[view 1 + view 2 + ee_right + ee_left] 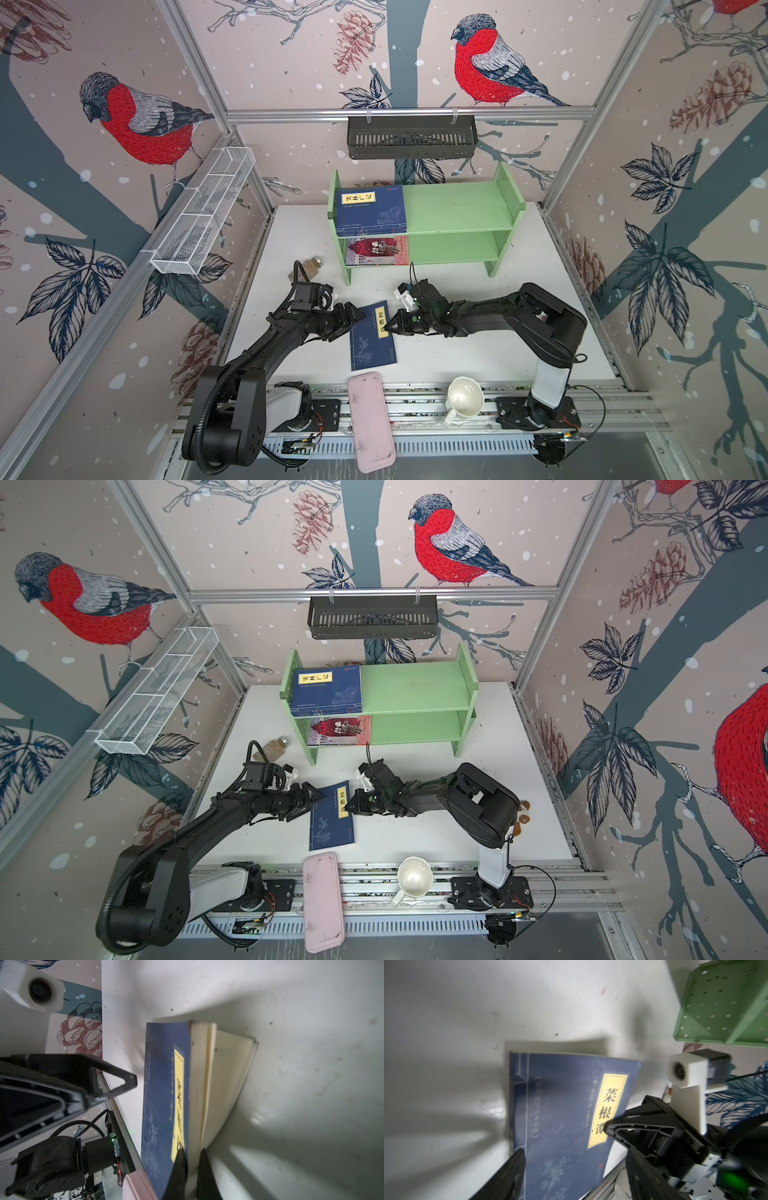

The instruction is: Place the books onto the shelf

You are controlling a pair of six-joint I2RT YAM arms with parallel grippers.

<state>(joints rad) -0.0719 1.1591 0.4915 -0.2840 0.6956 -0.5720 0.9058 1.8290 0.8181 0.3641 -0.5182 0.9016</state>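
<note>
A navy book (372,345) (330,825) with a yellow title label lies on the white table between my two grippers. My right gripper (388,328) (192,1153) is shut on the book's (166,1084) right edge, one finger on the cover and one under it. That edge is raised and the pages fan apart. My left gripper (351,322) (577,1167) stands open at the book's (560,1115) left edge. On the green shelf (457,208) (415,688), another navy book (371,210) lies on the top tier's left end. A red-and-grey book (376,251) lies on the lower tier.
A pink flat case (370,419) and a white cup (465,397) sit at the front edge. A small jar (307,268) lies left of the shelf. A black slotted basket (411,137) hangs on the back rail, a white wire basket (203,208) on the left rail.
</note>
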